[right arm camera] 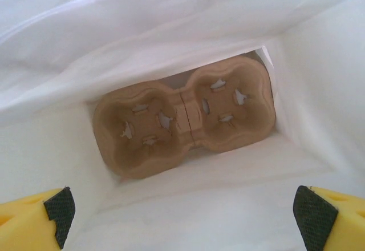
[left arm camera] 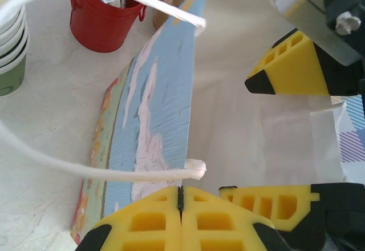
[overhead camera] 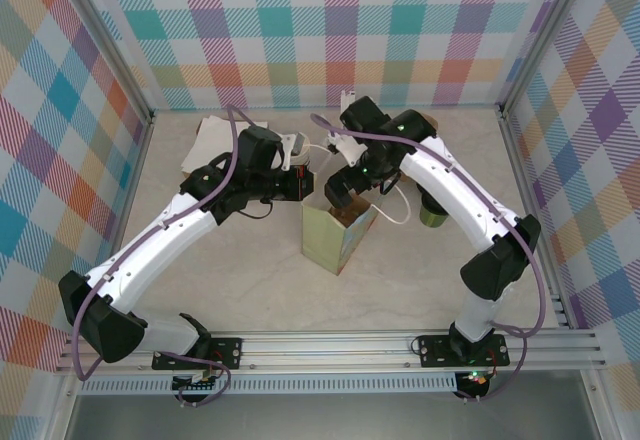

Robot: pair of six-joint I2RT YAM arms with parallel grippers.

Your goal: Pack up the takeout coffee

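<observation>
Holding paper bag (overhead camera: 338, 240) rim clenched in my left gripper (left arm camera: 180, 197); my right gripper (right arm camera: 182, 211) spread wide inside, above cardboard cup carrier (right arm camera: 185, 114) on bag floor.

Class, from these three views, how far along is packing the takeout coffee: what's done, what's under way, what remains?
Done: the cup carrier lies at the bottom of the paper bag, both wells empty. In hand: the left pincer pinches the bag's rim; the open right pincer hangs at its mouth, holding nothing. Left: the takeout coffee stands beside the bag, not yet packed.
</observation>
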